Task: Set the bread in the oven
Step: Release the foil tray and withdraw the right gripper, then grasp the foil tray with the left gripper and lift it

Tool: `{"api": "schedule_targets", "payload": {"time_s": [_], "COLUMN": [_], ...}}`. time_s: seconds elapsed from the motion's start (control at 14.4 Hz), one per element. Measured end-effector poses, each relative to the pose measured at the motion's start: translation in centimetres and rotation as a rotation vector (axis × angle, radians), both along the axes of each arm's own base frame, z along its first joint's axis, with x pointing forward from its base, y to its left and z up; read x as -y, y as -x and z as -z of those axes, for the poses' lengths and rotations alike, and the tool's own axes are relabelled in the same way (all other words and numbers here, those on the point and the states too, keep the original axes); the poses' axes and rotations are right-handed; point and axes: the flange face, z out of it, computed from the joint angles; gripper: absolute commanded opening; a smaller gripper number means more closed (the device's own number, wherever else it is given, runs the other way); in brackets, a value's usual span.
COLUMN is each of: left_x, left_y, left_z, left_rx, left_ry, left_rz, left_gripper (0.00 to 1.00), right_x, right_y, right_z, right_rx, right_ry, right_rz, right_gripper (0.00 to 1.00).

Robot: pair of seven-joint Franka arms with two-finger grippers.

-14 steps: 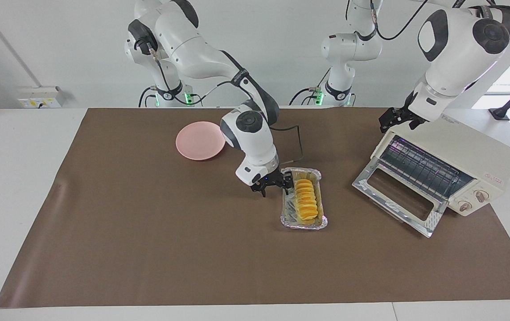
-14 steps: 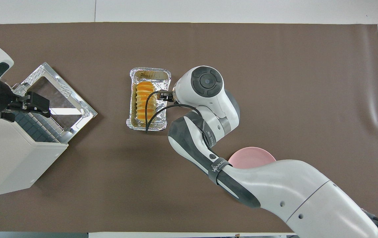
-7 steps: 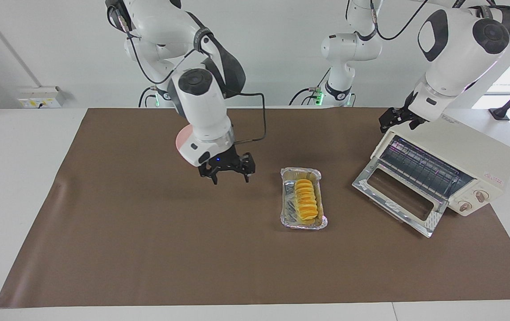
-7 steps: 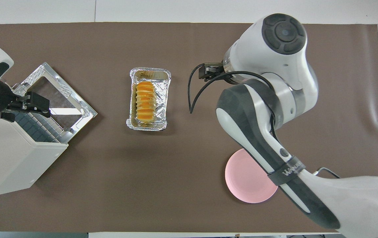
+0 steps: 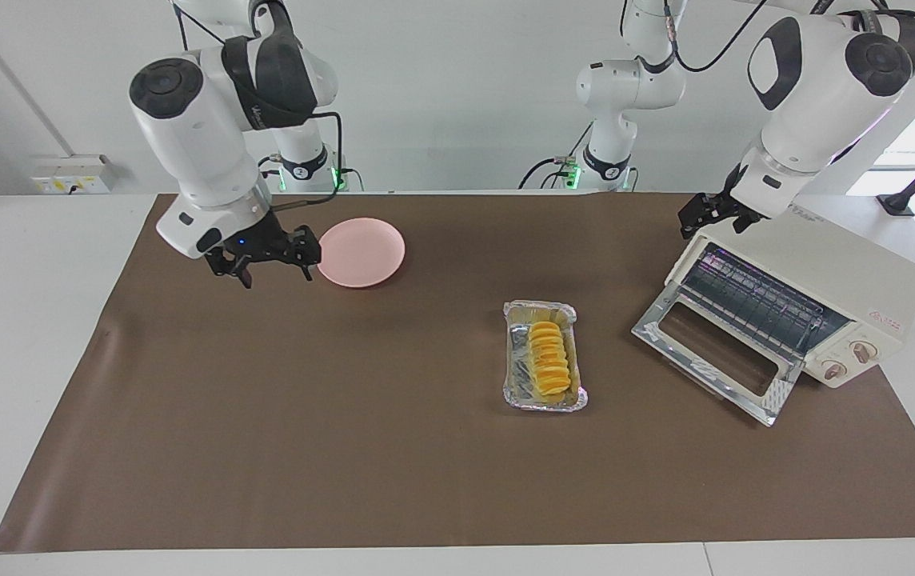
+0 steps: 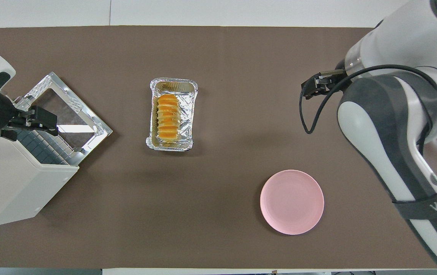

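The bread, a ridged golden-yellow loaf, lies in a crinkled foil tray at mid-table. The cream-white oven stands at the left arm's end. Its glass door hangs down open and the wire rack shows inside. My left gripper hovers open over the oven's top front edge, holding nothing. Up in the air, my right gripper is open and empty, over the mat beside the pink plate.
A round pink plate sits nearer to the robots than the tray, toward the right arm's end. A brown mat covers the table. A black cable loops from the right wrist.
The right gripper has lifted away from the foil tray's side and swung toward the right arm's end, still moving beside the pink plate. Bread, tray and left arm have not moved.
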Motion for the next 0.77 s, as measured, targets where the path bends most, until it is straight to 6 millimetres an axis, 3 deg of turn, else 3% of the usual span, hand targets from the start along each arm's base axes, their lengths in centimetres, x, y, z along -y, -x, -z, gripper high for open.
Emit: {"api": "schedule_targets", "payload": {"time_s": [0.21,0.35,0.63,0.77], "left_x": [3.5,6.6,16.3,19.4], "left_y": [-0.3,-0.6,-3.0,-4.0], "left_z": [-0.4,0.4,5.8,8.9], "left_rx": [0.060,0.058,0.018,0.007], "left_ry": [0.028,0.045,0.022,0.014], "left_rz": [0.013,0.037,0.013,0.007], "left_gripper": [1.00,1.00,1.00,1.00], "right_x": [1.5,2.7,7.2,8.1], "right_y": [3.2,4.7,4.8,4.7], "right_z": [-2.6,-3.8,-3.5,-3.2], "right_rx": [0.015,0.032,0.035,0.029], "right_ry": [0.026,0.039,0.043,0.043], "right_rz": [0.026,0.051,0.120,0.133], "right_gripper": [1.00,1.00,1.00,1.00]}}
